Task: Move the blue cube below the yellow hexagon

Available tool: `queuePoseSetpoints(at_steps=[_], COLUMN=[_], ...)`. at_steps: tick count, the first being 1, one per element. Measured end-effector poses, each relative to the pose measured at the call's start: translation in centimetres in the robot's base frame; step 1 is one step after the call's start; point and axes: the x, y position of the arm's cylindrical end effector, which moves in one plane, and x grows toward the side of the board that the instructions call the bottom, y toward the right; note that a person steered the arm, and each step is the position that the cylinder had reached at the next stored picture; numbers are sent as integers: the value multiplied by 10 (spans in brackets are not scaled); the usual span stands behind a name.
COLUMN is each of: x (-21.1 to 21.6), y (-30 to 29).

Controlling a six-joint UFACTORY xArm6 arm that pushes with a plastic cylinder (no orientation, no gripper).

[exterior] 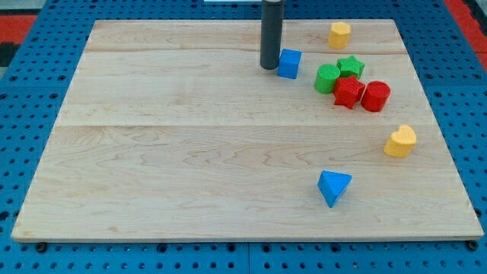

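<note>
The blue cube sits near the view's top, right of centre. The yellow hexagon lies up and to the right of it, near the board's top edge. My tip rests on the board right against the blue cube's left side. The dark rod rises straight up from there out of the view's top.
A green cylinder, a green star, a red star and a red cylinder cluster right of the blue cube. A yellow heart lies at the right. A blue triangle lies lower down. The wooden board sits on a blue pegboard.
</note>
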Motion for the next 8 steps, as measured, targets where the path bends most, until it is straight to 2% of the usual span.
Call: queuePoseSetpoints(at_steps=[3, 5, 6, 7, 8], x=[22, -19, -40, -37, -6], y=[30, 45, 70, 94, 103])
